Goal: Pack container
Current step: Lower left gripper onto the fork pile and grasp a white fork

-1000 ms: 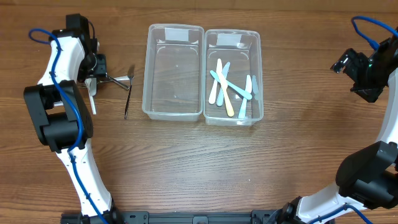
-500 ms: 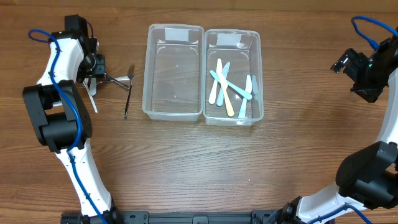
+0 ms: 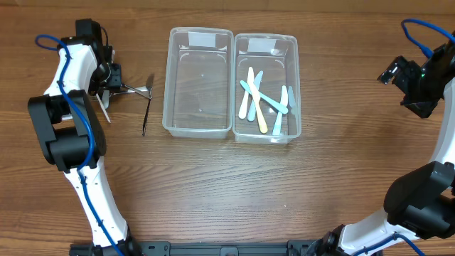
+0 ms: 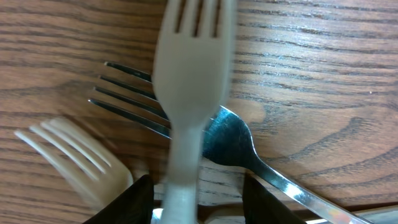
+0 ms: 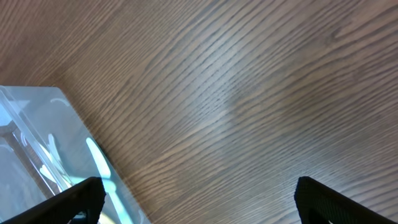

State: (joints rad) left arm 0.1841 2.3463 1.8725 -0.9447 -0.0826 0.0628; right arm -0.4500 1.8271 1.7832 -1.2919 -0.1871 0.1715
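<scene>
Two clear containers stand side by side. The left container (image 3: 168,85) holds nothing, and the right container (image 3: 297,85) holds several pastel utensils (image 3: 259,103). My left gripper (image 3: 106,89) (image 4: 199,200) is closing around a white plastic fork (image 4: 189,81) (image 3: 104,108), which is blurred in the left wrist view. Below it lie a metal fork (image 4: 230,140) (image 3: 135,90) and a second white fork (image 4: 71,155). Far to the right of the containers, my right gripper (image 3: 391,73) (image 5: 205,205) is open above bare wood.
A thin dark utensil (image 3: 146,110) lies on the table between my left gripper and the left container. A corner of the right container (image 5: 43,143) shows at the left edge of the right wrist view.
The white fork at my left gripper has shifted a little, and looks shorter from overhead. The right arm has not moved.
</scene>
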